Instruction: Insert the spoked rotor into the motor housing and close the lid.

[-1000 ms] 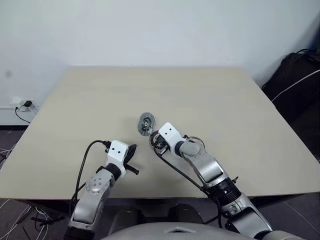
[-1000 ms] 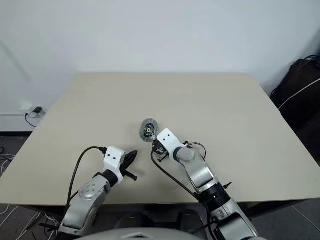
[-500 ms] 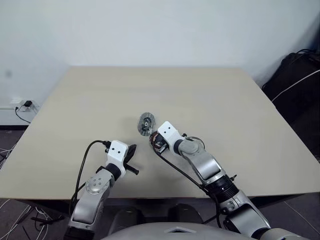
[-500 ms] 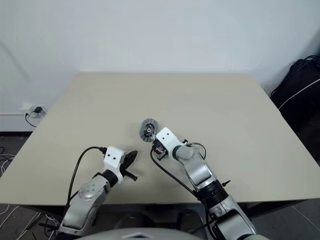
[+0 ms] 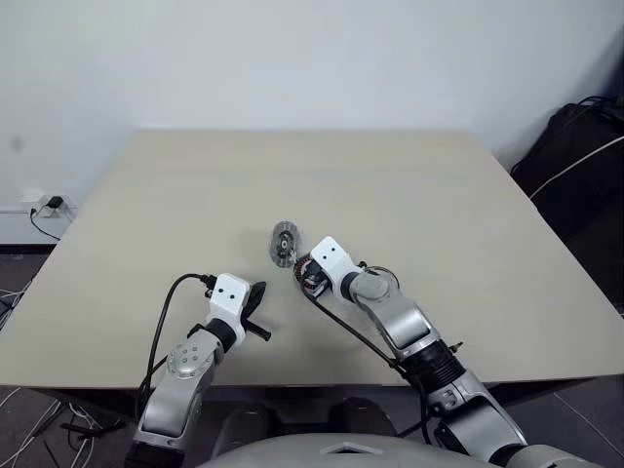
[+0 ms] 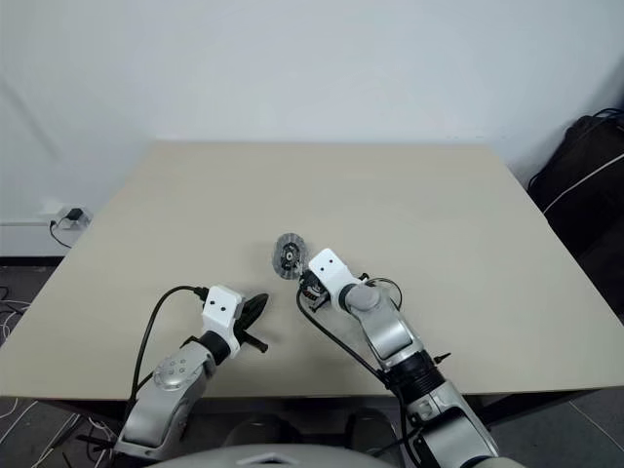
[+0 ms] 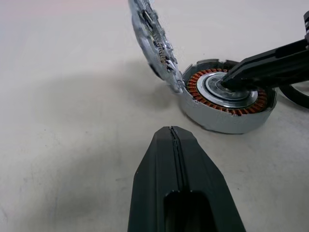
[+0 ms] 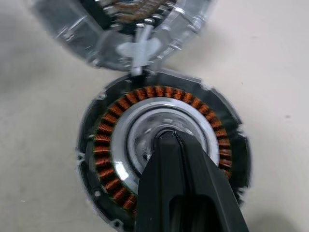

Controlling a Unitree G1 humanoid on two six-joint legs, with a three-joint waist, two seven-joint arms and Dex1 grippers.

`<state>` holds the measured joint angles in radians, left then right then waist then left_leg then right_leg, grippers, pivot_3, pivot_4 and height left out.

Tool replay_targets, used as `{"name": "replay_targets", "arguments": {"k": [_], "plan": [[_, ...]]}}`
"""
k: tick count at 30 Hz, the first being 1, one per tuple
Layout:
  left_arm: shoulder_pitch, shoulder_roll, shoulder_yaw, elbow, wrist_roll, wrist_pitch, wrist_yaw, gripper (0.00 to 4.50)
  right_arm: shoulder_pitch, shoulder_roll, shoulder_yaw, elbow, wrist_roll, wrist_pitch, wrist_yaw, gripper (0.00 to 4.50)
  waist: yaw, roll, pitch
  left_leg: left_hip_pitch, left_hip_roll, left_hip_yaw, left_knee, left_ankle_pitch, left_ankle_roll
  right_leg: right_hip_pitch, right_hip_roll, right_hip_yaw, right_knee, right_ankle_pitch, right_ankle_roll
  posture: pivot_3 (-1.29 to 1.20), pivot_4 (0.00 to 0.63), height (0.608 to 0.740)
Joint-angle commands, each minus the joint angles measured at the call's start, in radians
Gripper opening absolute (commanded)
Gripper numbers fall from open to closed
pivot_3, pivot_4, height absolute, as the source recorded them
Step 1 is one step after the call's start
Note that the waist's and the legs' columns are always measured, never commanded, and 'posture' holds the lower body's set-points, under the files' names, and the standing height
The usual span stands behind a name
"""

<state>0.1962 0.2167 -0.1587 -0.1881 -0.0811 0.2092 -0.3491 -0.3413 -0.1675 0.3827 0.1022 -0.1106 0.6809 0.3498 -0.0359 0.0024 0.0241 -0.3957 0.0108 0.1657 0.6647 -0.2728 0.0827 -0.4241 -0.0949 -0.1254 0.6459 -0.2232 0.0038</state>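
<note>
Left wrist view, lid (image 7: pixel 153 41) propped on edge against motor housing (image 7: pixel 224 102), clenched right gripper (image 7: pixel 227 83) inside, left gripper (image 7: pixel 172 133) clenched.

The motor housing (image 7: pixel 226 104) lies on the table (image 5: pixel 439 205) near its middle — the lid (image 7: pixel 153 41) stands tilted on edge against its far-left rim. The right gripper (image 7: pixel 231 79) tips into the housing's centre; the left gripper (image 5: pixel 255 299) sits nearer, leftward.
</note>
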Motion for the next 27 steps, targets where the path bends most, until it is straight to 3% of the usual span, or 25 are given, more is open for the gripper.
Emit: {"name": "replay_targets", "arguments": {"k": [1, 27], "plan": [[-0.012, -0.006, -0.001, -0.011, -0.001, -0.008, 0.001, 0.0, -0.022, -0.003, -0.03, -0.016, -0.005, -0.018, -0.011, 0.02, 0.0, 0.0, 0.0, 0.0, 0.0, 0.0, 0.0, 0.0, 0.0, 0.0, 0.0, 0.0, 0.0, 0.0, 0.0, 0.0, 0.0, 0.74], [-0.003, -0.009, -0.001, -0.013, -0.001, -0.01, 0.007, 0.0, -0.019, 0.017, -0.008, -0.035, -0.007, -0.018, 0.017, 0.02, 0.0, 0.0, 0.0, 0.0, 0.0, 0.0, -0.001, 0.0, 0.0, -0.001, 0.0, 0.0, 0.0, 0.0, -0.001, 0.0, 0.0, 0.74]]}}
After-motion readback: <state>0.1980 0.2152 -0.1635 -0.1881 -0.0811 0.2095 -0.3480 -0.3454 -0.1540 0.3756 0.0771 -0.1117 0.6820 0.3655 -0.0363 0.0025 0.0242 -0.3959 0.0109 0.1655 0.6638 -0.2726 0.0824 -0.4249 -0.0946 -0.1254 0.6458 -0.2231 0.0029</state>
